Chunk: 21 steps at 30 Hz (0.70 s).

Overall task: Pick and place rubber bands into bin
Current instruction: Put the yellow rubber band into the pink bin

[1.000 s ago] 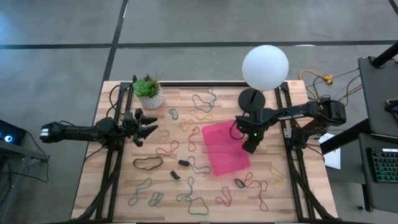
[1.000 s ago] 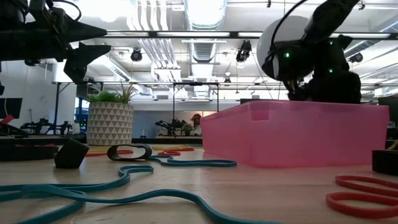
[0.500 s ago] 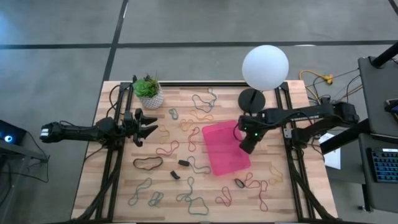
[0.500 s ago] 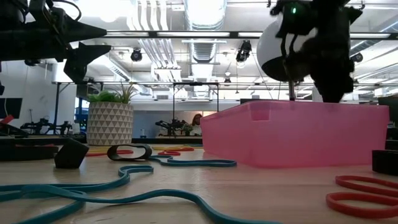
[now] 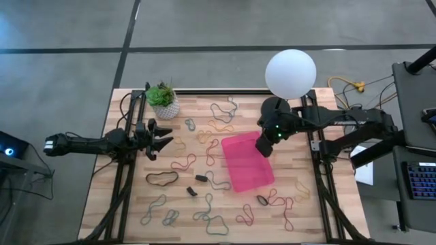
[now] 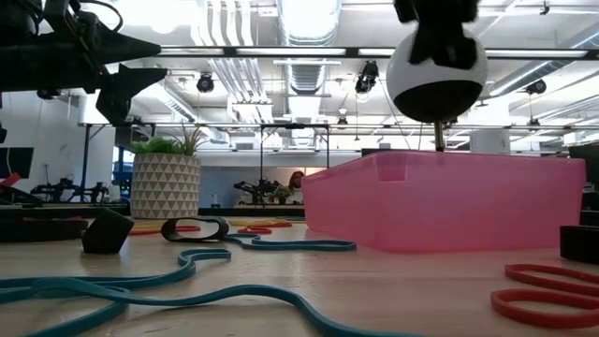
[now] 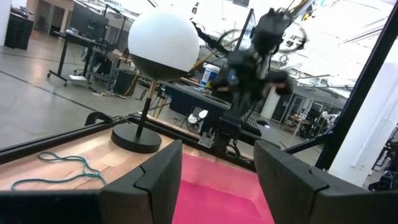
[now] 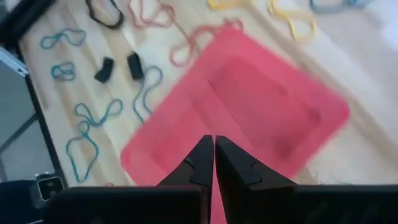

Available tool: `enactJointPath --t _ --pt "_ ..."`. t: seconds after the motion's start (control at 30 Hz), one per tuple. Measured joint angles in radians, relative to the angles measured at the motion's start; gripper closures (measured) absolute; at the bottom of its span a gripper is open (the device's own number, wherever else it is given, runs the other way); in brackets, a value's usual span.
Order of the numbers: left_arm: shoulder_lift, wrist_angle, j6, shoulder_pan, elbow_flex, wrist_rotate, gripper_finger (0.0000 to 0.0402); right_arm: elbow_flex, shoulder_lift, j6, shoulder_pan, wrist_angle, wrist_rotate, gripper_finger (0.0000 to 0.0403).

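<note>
The pink bin (image 5: 246, 163) lies flat on the wooden table right of centre; it also shows in the low view (image 6: 449, 201) and the right wrist view (image 8: 249, 106). Rubber bands lie loose around it: a black one (image 5: 161, 179), teal ones (image 5: 211, 221) (image 8: 84, 134), red ones (image 5: 184, 163) (image 6: 543, 285). My right gripper (image 5: 262, 146) (image 8: 213, 158) hangs shut above the bin's far right part, with nothing between its fingers. My left gripper (image 5: 160, 139) (image 7: 217, 180) stands open over the table's left side, clear of everything.
A white globe lamp (image 5: 291, 73) on a black base (image 5: 276, 105) stands just beyond the bin, close to my right arm. A potted plant (image 5: 163, 101) sits at the far left. Two small black blocks (image 5: 197, 185) lie among the bands. Cables run along both table sides.
My right gripper has risen from low inside the bin to well above it, drifting a little toward the table's far edge and the lamp, tilting as it rose. The bin and the bands have stayed where they were.
</note>
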Motion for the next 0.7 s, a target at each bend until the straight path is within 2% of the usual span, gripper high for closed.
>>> enactJointPath --t 0.07,0.13,0.3,0.47,0.6,0.7 --pt "0.0 0.0 0.0 0.0 0.0 0.0 0.0217 0.036 0.029 -0.049 0.008 -0.046 0.047 0.0395" --pt "-0.001 0.0 0.0 0.0 0.0 0.0 0.0217 0.047 0.054 -0.073 0.012 -0.17 0.088 0.0394" --pt "-0.002 0.0 0.0 0.0 0.0 0.0 0.0217 0.001 0.084 -0.089 0.049 -0.402 0.168 0.0394" --pt "-0.002 0.0 0.0 0.0 0.0 0.0 0.0217 -0.105 0.071 -0.137 0.111 -0.429 0.167 0.0381" --pt "-0.002 0.0 0.0 0.0 0.0 0.0 0.0217 -0.186 0.072 -0.216 0.151 -0.408 0.159 0.0341" --pt "-0.001 0.0 0.0 0.0 0.0 0.0 0.0217 -0.233 0.08 -0.376 0.194 -0.357 0.181 0.0303"
